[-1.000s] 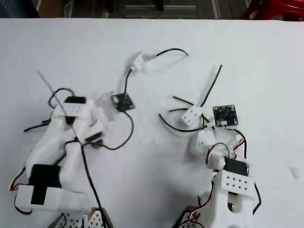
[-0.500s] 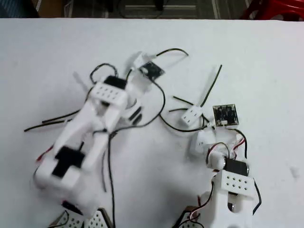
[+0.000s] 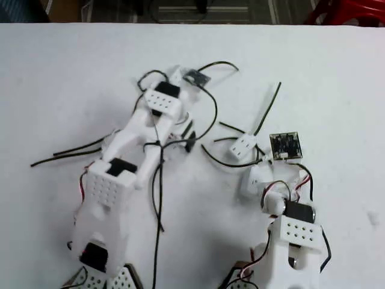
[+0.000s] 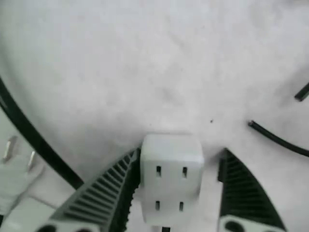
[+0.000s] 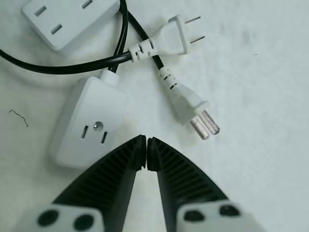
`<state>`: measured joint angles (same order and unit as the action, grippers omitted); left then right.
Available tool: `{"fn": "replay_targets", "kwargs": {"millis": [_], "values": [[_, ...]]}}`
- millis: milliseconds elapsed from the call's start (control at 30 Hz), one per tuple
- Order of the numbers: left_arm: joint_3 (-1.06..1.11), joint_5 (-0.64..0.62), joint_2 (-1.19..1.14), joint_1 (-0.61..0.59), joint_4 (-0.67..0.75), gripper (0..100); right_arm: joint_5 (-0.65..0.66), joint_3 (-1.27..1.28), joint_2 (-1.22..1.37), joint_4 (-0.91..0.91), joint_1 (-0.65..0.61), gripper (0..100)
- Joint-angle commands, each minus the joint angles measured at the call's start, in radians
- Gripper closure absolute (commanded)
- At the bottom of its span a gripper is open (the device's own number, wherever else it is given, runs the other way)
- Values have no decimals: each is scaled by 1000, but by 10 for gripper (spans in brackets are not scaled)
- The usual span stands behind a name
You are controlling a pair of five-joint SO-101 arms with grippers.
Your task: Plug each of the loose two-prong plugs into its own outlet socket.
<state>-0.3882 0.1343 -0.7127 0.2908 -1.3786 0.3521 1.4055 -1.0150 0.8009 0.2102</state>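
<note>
In the left wrist view a small white outlet block (image 4: 171, 179) with paired slots sits between the fingers of my open left gripper (image 4: 181, 157); one finger (image 4: 120, 188) touches it and the other stands apart. A white two-prong plug (image 4: 19, 159) lies beside it. From above, the left gripper (image 3: 175, 84) is at this block (image 3: 175, 73) near the table's back middle. My right gripper (image 5: 146, 150) is shut on nothing, just short of a white outlet (image 5: 89, 121). Two white plugs (image 5: 176, 41) (image 5: 193, 106) on black cables and a second outlet (image 5: 67, 21) lie beyond it.
From above, the right arm (image 3: 292, 226) sits at the front right, with two white outlets (image 3: 243, 146) (image 3: 255, 179) ahead of it. Loose black cables (image 3: 66, 150) (image 3: 267, 105) trail across the white table (image 3: 337, 78). The left arm (image 3: 129, 153) stretches diagonally over the middle.
The left arm has swung from the left side of the table toward the back middle and brought the small outlet block with it, its gripper now open around the block. The right arm has not moved.
</note>
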Motion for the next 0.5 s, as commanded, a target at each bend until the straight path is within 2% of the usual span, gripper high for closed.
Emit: {"fn": "replay_targets", "kwargs": {"millis": [0, 67, 467], "values": [[-40, -3, 10, -39, -34, 686, -8, -3, -13, -15, 5, 974], [-43, 32, 13, -64, -58, 684, -8, -3, -13, -15, 5, 974], [-31, 539, 341, -308, -315, 687, -8, -3, -12, -15, 2, 974]]}}
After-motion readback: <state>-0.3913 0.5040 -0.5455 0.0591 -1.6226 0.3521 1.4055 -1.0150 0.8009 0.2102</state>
